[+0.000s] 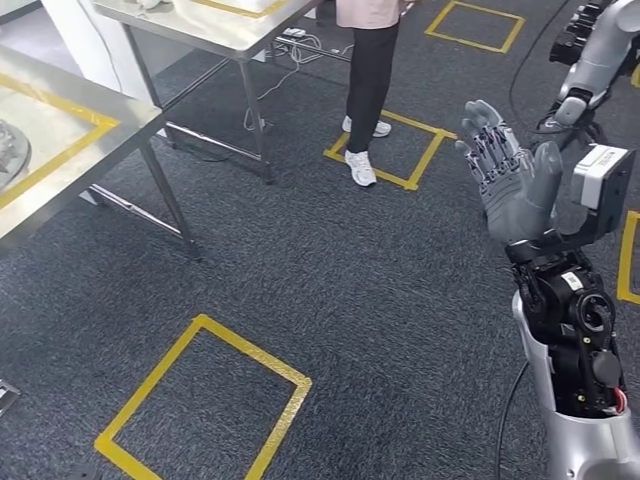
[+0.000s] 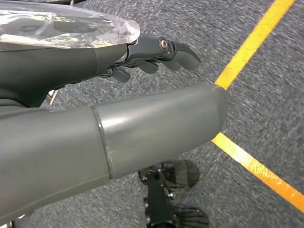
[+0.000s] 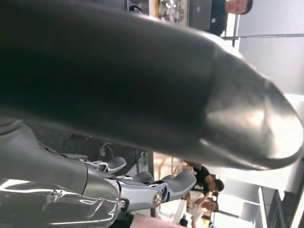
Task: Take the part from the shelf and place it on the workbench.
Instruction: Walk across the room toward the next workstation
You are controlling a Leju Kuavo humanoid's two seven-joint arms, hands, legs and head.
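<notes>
My right hand point(image 1: 512, 178) is raised at the right of the head view, upright, its fingers pointing up and nothing in it. In the right wrist view the same hand point(image 3: 143, 95) shows a thick thumb and straight fingers point(image 3: 157, 187) with no object between them. My left hand point(image 2: 136, 128) hangs over the grey carpet, thumb and dark fingers point(image 2: 161, 50) stretched out and empty. A grey metal part point(image 1: 9, 150) lies at the left edge on a steel workbench point(image 1: 83, 120) marked with yellow tape.
A person point(image 1: 367, 80) in black trousers and white shoes stands ahead by a yellow floor square point(image 1: 392, 150). A second steel table point(image 1: 226, 35) stands behind the first. Another yellow square point(image 1: 204, 400) lies near me. A silver robot arm point(image 1: 596, 55) is at the far right.
</notes>
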